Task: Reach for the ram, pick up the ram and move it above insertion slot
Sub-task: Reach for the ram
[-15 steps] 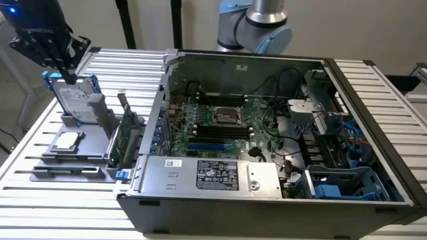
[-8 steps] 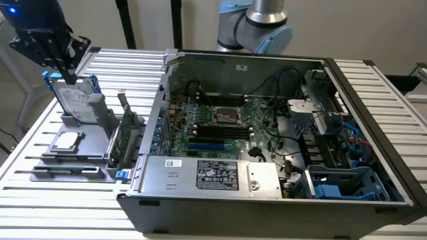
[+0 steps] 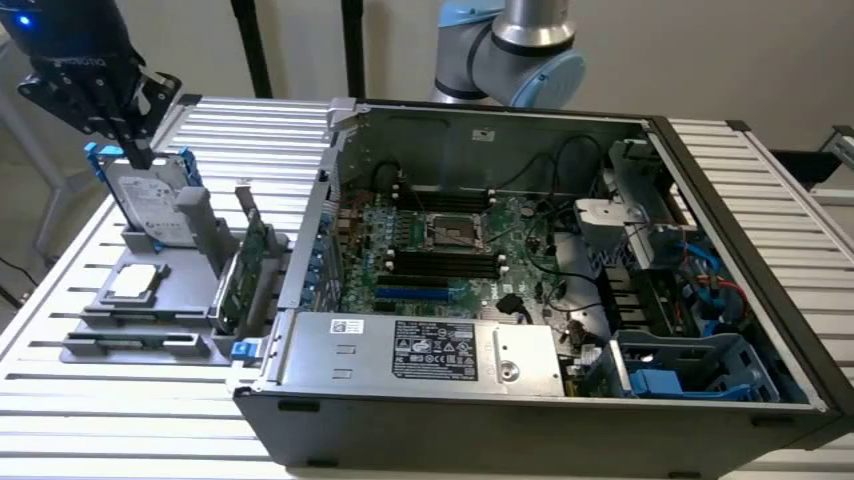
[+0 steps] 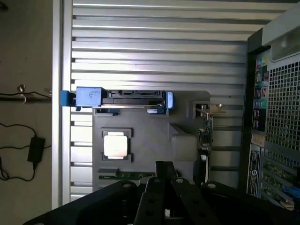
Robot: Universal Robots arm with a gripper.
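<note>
The ram is a thin green strip lying in the grey holder, just on the near side of the CPU. In the exterior view a dark narrow stick lies along the holder's near part; I cannot tell for sure that it is the ram. My gripper hangs high over the holder, on the near side of the upright hard drive in its blue caddy, holding nothing. In the wrist view its fingers stand together, shut, beside the ram strip. The black memory slots lie on the motherboard inside the open case.
The larger green expansion card stands upright in the holder between the drive and the case wall. A power supply fills the case's front. The slatted table surrounds everything. A second robot arm stands behind the case.
</note>
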